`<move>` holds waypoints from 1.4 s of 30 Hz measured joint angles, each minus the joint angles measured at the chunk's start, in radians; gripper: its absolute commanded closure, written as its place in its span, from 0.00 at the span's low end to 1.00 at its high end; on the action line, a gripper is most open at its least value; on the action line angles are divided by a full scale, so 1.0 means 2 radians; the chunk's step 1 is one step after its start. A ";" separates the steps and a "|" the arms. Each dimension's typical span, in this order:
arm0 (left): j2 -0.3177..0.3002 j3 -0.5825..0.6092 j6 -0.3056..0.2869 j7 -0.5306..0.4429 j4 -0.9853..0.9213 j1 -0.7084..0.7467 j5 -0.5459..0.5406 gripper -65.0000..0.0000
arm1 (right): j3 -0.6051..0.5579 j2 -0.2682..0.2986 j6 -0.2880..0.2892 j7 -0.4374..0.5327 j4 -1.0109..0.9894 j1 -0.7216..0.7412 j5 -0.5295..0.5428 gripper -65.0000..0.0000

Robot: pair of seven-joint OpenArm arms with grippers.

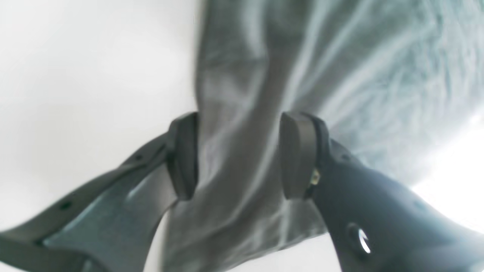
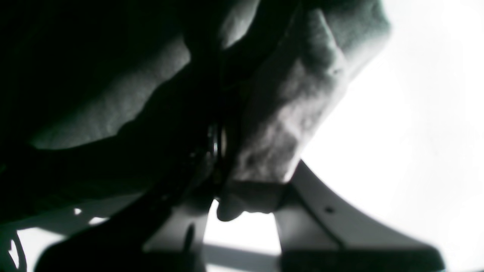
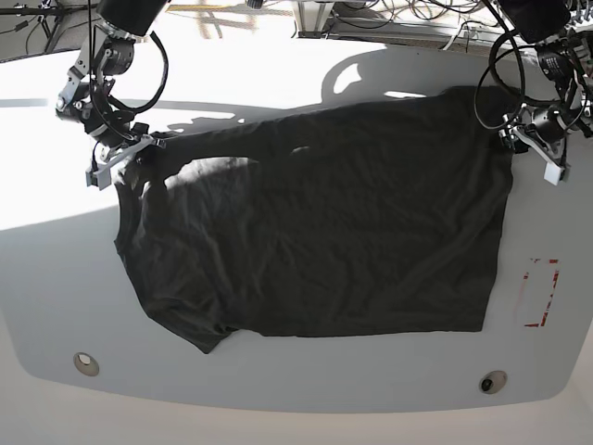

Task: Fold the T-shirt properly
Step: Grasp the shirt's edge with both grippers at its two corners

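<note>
The dark T-shirt (image 3: 324,232) lies spread and wrinkled on the white table (image 3: 278,394). My right gripper (image 3: 130,156) is at the shirt's far left corner. In the right wrist view my right gripper (image 2: 227,158) is shut on a bunched fold of the T-shirt (image 2: 287,98). My left gripper (image 3: 530,139) is at the shirt's far right corner. In the left wrist view my left gripper (image 1: 238,155) is open, its pads standing apart on either side of a strip of the T-shirt (image 1: 242,94) along the cloth's edge.
A red-outlined rectangle (image 3: 539,292) is marked on the table right of the shirt. Two round fittings (image 3: 85,362) (image 3: 492,381) sit near the front edge. Cables and equipment (image 3: 389,14) line the back beyond the table.
</note>
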 measured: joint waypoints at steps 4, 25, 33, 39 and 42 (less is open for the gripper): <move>0.001 0.000 0.000 -0.003 0.013 0.012 -0.004 0.52 | 0.000 0.002 0.000 0.000 0.000 0.000 0.000 0.97; -0.019 0.009 0.000 0.001 0.020 0.060 -0.016 0.52 | 0.000 0.002 0.000 0.000 0.001 0.000 0.000 0.97; -0.028 0.040 -0.001 0.015 0.022 0.060 -0.018 0.62 | 0.000 0.002 0.000 0.000 0.001 0.000 0.000 0.97; -0.024 0.076 -0.002 0.015 0.023 0.055 -0.023 0.93 | 0.000 0.000 0.000 0.000 0.001 0.000 0.000 0.97; -0.024 0.104 -0.002 0.013 0.024 0.054 -0.028 0.96 | 0.000 0.000 0.000 0.000 0.001 0.000 0.000 0.97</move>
